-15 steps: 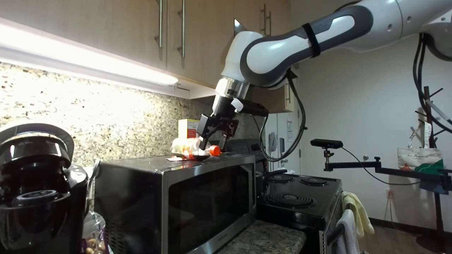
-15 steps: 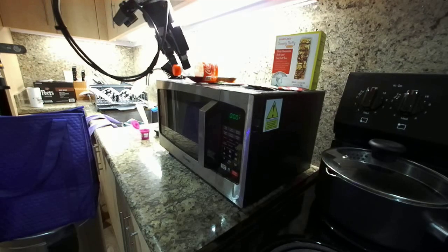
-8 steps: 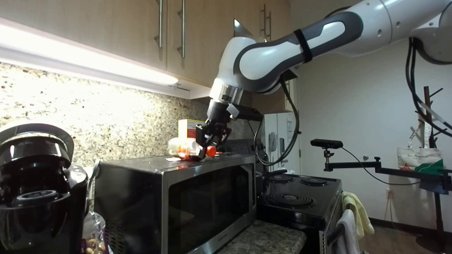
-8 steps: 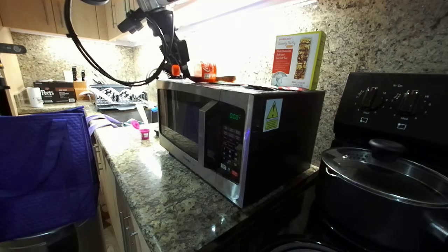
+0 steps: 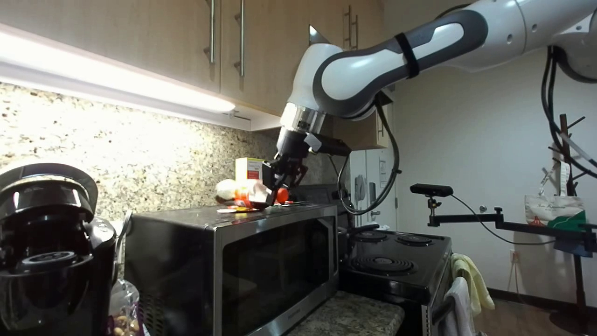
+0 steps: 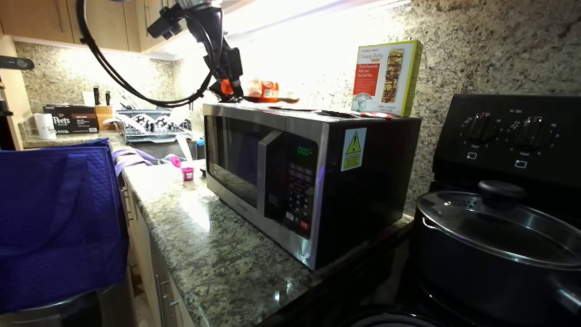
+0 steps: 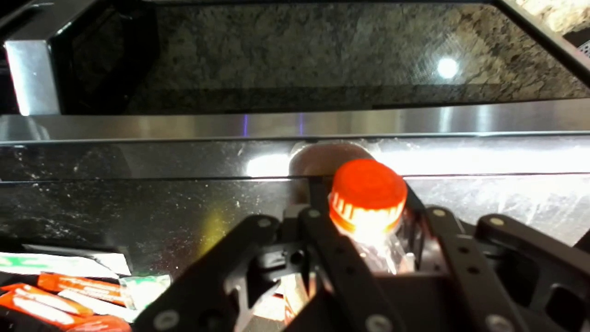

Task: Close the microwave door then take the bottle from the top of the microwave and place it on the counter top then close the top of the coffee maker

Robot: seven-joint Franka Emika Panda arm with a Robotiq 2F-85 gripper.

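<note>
- Left: coffee maker (image 5: 51, 252), lid (image 5: 44, 200) looks raised; closing likely still to do.
- Middle: orange-capped bottle (image 5: 245, 192) sideways atop microwave (image 5: 172, 252), lift unclear; claw (image 7: 368, 212) pinched around neck; move to desk (image 5: 347, 315) left.
- Right: microwave door (image 5: 275, 270) closed, done.

Here's the speckled worktop (image 6: 236, 263), gleaming, bearing the big microwave (image 6: 311, 181) and, nearby, a small pink cup (image 6: 188, 175)!

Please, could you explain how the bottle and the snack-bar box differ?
The bottle is on its side, whereas the snack-bar box stands upright.
The bottle is rounded with an orange cap; the box is flat-sided with yellow-green edges.
The gripper grips the bottle, not the box.
Both carry reddish parts.
</note>
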